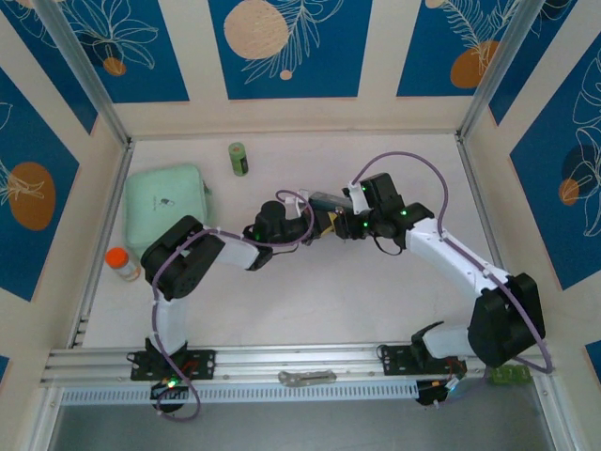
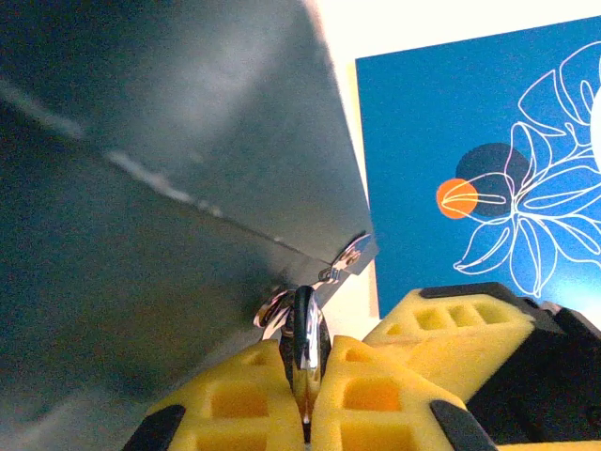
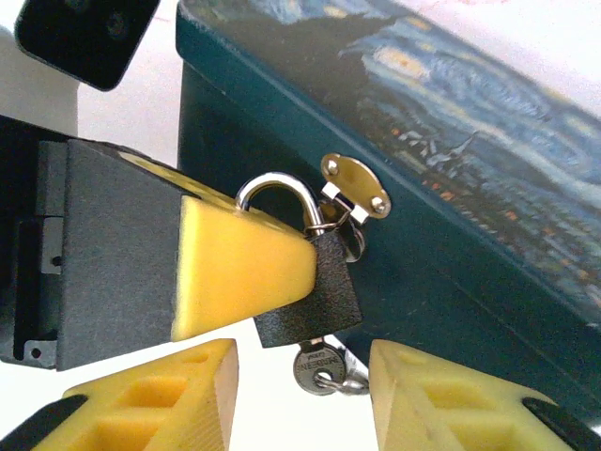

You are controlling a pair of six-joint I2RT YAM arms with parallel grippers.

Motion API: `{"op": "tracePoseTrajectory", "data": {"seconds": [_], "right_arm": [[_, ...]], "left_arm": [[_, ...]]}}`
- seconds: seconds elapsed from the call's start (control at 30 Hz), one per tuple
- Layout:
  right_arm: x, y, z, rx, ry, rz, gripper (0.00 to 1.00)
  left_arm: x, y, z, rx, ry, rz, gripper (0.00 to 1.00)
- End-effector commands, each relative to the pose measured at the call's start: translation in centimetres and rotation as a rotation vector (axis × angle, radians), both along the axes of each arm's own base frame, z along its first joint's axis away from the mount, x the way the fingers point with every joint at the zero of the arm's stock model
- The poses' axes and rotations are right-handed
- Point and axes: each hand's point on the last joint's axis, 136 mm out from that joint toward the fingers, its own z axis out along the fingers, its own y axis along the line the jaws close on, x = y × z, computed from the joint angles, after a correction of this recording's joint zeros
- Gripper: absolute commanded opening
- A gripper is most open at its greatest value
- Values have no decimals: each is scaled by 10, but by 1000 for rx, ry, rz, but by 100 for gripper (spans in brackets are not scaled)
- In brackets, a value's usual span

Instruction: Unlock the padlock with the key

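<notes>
Padlock [image 3: 331, 293] is seen hanging by its shackle [image 3: 272, 186] from a small metal hasp tab [image 3: 355, 186] on the front wall of the blue painted tin [image 3: 451, 188], body dark and textured, upright. It is clamped by the left gripper [image 2: 307, 387]: in the left wrist view the two yellow pads [image 2: 235, 399] are closed against the lock, which is seen edge-on between them, and in the right wrist view one yellow pad is pressed flat on the lock's left face. Key [image 3: 317, 365] is seated in the bottom of the lock, head pointing down, with a small ring attached just beside it. Right gripper [image 3: 302, 365] is held spread wide below the lock, one yellow finger [image 3: 164, 390] on each side of the key head, neither finger seen touching the key; nothing is gripped. In the top view both arms are met at the tin near table centre. A pale green box [image 1: 167, 202], a small green can [image 1: 238, 158] and an orange-capped bottle [image 1: 120, 263] are noted to the left, well apart from the tin. A flat silvery piece [image 1: 305, 378] is lying on the near rail.
</notes>
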Motion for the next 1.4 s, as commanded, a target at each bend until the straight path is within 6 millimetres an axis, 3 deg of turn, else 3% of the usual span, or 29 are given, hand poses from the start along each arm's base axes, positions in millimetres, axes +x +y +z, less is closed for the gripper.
{"op": "tracePoseTrajectory", "data": {"seconds": [0.0, 0.33, 0.5, 0.9, 1.27, 1.37], "right_arm": [[-4, -4, -6, -76, -20, 17, 39], [-3, 1, -30, -249, -14, 32, 31], [1, -6, -30, -373, -67, 24, 31], [5, -1, -49, -595, -130, 91, 34], [18, 2, -54, -793, -257, 114, 14], [20, 0, -55, -828, -284, 108, 13]], "left_arm": [[0, -8, 34, -51, -94, -22, 0], [2, -8, 38, -58, -90, -18, 0], [2, -8, 41, -69, -90, -21, 0], [0, -8, 49, -108, -83, -31, 0], [-1, -6, 57, -127, -80, -30, 0], [-1, -6, 59, -139, -75, -29, 0]]}}
